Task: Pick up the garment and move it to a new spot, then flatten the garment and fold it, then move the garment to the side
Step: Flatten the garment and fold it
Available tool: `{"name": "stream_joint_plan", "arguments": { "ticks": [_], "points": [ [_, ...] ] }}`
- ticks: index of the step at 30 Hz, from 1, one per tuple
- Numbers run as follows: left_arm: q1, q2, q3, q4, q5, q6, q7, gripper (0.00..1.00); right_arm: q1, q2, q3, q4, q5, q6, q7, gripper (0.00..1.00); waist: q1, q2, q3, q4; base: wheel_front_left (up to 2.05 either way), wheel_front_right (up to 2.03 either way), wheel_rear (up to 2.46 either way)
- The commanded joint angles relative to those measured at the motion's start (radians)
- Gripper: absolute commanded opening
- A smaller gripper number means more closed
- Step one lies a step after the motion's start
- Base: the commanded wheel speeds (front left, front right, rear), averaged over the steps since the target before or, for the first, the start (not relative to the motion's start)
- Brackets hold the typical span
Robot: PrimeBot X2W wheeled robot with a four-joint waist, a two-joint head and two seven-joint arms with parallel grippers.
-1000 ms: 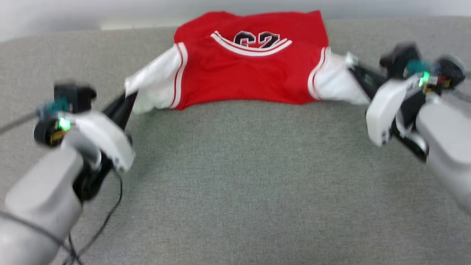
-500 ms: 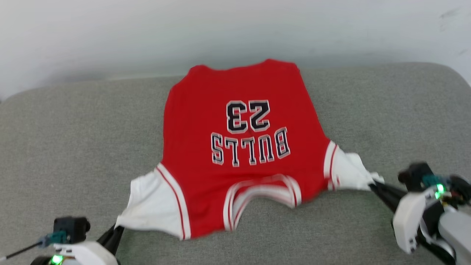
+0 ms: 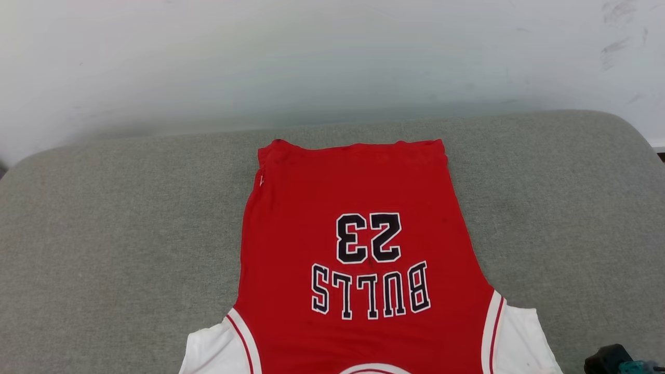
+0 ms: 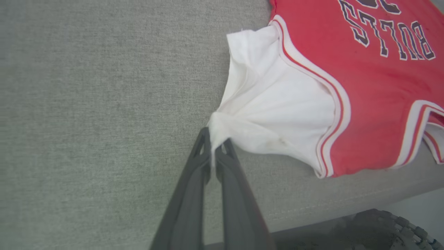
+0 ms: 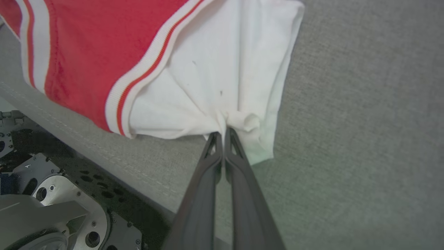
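A: Head view first: garment (image 3: 358,249) placed where?

B: Spread flat on the grey cushion (image 3: 104,234), a little right of middle. Hem toward the far edge, collar end at the near edge, lettering (image 3: 371,291) upside down. Long axis running from far edge to near edge.

A: And from the left wrist?

B: Tight pinch by the left gripper (image 4: 215,137) on the bunched tip of a white sleeve (image 4: 274,111), close to the near edge. Rest of the garment off to the upper right of that pinch.

A: Right wrist?

B: Mirrored. Same tight clamp by the right gripper (image 5: 222,133) on the gathered corner of the other white sleeve (image 5: 215,69), beside the near edge's seam, with the robot base (image 5: 41,194) below. Rest of the garment off to the upper left there.

A: So, for the coming move?

B: Probably flattening. Strung between two pinches, crosswise to the long axis, with neither arm nearer. Likely a matter of the right gripper letting go of its sleeve and moving away, while the left stays at its own.
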Motion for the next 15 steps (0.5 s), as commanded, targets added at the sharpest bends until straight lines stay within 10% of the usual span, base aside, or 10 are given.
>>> {"name": "stream_joint_plan", "arguments": {
  "ticks": [1,4,5,6,15],
  "points": [
    [0.010,0.017,0.010,-0.007,0.006,0.011,-0.005,0.00,0.019,-0.014,-0.022,-0.007,-0.008,-0.001,0.012,0.00,0.0003,0.0000,0.000,0.002,0.00,0.00,0.00],
    [0.024,0.019,0.017,-0.046,0.024,0.027,-0.006,0.00,0.062,-0.006,-0.102,-0.052,-0.018,-0.001,0.047,0.15,0.0003,0.0000,0.002,0.010,0.00,0.00,0.00],
    [0.022,0.018,0.023,-0.059,0.030,0.035,-0.006,0.00,0.069,-0.006,-0.130,-0.067,-0.027,-0.001,0.059,0.38,0.0003,0.0000,0.004,0.012,0.00,0.00,0.00],
    [0.019,0.018,0.027,-0.069,0.037,0.038,-0.006,0.00,0.072,-0.009,-0.162,-0.084,-0.042,-0.001,0.072,1.00,0.0003,0.0000,0.006,0.014,0.00,0.00,0.00],
    [-0.049,0.005,0.036,-0.148,0.134,0.078,-0.007,0.00,-0.037,-0.036,-0.517,-0.309,-0.141,-0.001,0.200,1.00,0.0003,0.0000,0.072,0.040,0.00,0.00,0.00]
  ]
}}
